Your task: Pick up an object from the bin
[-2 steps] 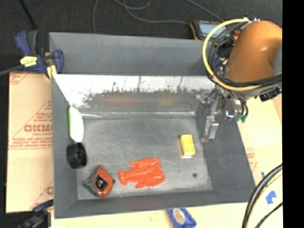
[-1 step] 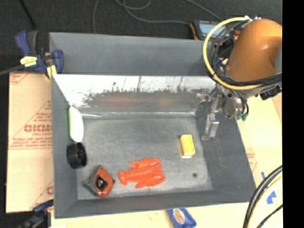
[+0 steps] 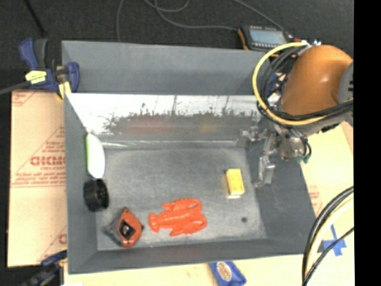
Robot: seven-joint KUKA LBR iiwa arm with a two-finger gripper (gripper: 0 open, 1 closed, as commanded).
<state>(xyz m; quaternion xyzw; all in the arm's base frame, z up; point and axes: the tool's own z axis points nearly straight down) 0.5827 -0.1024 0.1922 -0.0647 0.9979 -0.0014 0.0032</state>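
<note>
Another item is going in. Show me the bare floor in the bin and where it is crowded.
Widest bare floor: between the white piece, the yellow block and the orange lobster. Smaller patch right of the lobster. Crowded: front-left corner, with the black knob and orange-black gadget; the gripper hangs beside the block.

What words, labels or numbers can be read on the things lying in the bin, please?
No text can be read on anything in the bin.
Yellow block: no lettering visible.
Orange toy lobster: none.
Black and orange thing: a dark mark on its orange face, too small to read.
Black round thing: none.
White and green thing: none.
</note>
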